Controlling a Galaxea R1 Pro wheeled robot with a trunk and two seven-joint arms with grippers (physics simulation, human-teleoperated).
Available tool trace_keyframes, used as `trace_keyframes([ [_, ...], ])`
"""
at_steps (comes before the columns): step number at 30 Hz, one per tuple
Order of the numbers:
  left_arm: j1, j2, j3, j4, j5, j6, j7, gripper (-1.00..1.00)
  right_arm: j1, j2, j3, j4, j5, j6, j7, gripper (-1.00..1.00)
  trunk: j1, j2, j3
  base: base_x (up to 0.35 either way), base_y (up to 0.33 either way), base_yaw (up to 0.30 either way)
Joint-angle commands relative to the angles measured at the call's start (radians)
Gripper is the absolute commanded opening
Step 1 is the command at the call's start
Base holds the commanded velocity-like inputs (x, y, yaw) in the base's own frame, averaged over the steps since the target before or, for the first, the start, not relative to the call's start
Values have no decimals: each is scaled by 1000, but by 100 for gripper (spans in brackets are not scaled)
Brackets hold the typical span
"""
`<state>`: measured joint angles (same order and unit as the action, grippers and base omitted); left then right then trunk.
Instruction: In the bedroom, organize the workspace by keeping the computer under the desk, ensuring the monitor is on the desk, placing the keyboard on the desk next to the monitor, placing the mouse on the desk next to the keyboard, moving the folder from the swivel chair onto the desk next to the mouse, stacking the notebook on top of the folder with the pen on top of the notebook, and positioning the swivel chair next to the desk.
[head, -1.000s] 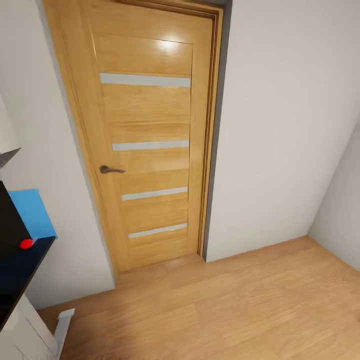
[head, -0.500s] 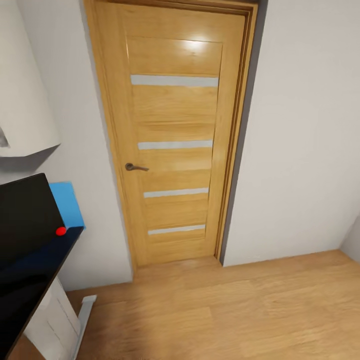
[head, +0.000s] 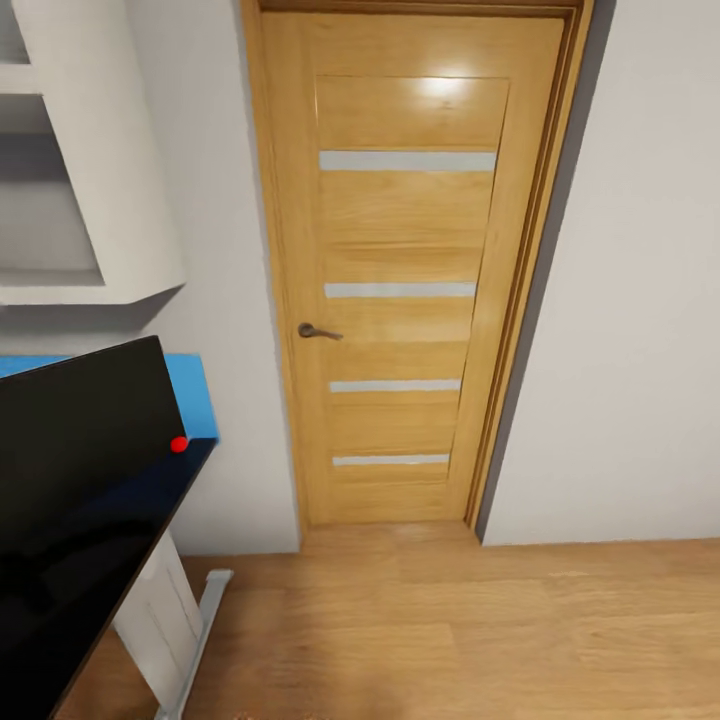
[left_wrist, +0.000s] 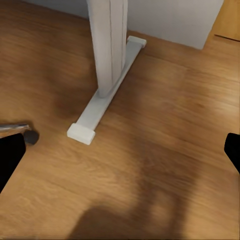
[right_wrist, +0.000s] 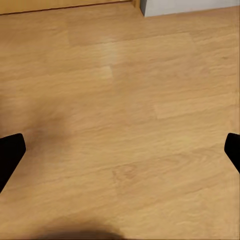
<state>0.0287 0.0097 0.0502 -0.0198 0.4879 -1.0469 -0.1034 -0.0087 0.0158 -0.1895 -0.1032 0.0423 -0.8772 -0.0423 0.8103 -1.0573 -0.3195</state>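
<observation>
grippers (left_wrist: 120, 150) (right_wrist: 120, 150) both spread wide, pointed down over wood floor (right_wrist: 130, 100)

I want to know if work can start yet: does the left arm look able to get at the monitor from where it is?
Probably not yet. The left gripper hangs open low over the wood floor beside the desk leg, while the monitor stands up on the desk top.
</observation>
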Motion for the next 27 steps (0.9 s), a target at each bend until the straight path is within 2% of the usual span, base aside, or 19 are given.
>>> trace_keyframes([
  [1, 0, 0, 5, -2, 6, 0, -11, 100, 0, -14, 2, 1, 19, -11, -5, 100, 0, -1, -1, 0, 0, 278],
  [4, 0, 0, 5, -2, 5, 0, -12, 100, 0, -46, 6, 7, 50, -66, -6, 100, 0, -1, -2, 0, 0, 278],
  [10, 2, -2, 5, -2, -7, 0, -14, 100, 0, -61, 8, 63, 67, -159, -7, 100, 0, -1, -5, 0, 0, 263],
  [14, 3, -26, 6, -2, -14, 0, -12, 100, 0, -62, 8, 73, 69, -170, -7, 100, 0, -1, -6, 0, 0, 243],
  [19, 3, -35, 7, -2, -14, 0, -10, 100, 0, -57, 8, 81, 70, -170, -7, 100, 0, -1, -9, 0, 0, 240],
  [21, 3, -33, 7, -2, -13, 0, -10, 100, 0, -54, 7, 83, 69, -170, -7, 100, 0, -1, -9, 0, 0, 239],
  [22, 3, -21, 8, -2, -13, 0, -10, 100, 0, -50, 7, 86, 68, -170, -7, 100, 0, -1, -10, 0, 0, 239],
  [24, 4, -15, 7, -2, -12, 0, -10, 100, 0, -48, 8, 89, 68, -170, -7, 100, 0, -1, -11, 0, 0, 239],
  [27, 4, -11, 7, -2, -12, 0, -10, 100, 0, -31, 8, 100, 68, -170, -7, 100, 0, -1, -12, 0, 0, 239],
])
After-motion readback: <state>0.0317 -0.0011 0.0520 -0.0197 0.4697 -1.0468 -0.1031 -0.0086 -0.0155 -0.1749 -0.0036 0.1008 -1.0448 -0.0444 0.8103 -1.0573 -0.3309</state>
